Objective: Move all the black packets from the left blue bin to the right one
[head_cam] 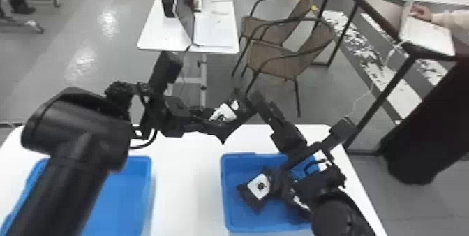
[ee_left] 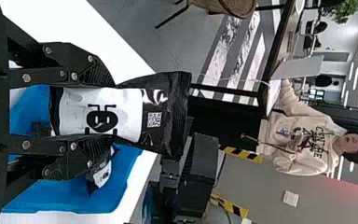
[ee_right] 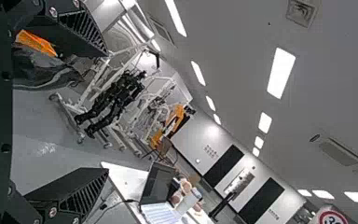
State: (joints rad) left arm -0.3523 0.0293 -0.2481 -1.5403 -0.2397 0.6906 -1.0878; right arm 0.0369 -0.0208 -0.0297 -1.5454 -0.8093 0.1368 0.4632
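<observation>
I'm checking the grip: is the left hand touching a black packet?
Touching. The left wrist view shows the left hand shut on the black packet, one finger against each side.

Head view looks down, close wrist views outward, the left sharing right bin (head_cam: 231, 174).

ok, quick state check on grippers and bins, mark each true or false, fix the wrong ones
1. The left gripper holds a black packet. True.
2. The right gripper is clamped on a packet. False: its fingers are spread apart.
3. A white-labelled packet lies in the right bin. True.
4. The left bin is white. False: it is blue.
5. The held packet lies flat on the table. False: it is raised in the left gripper.
</observation>
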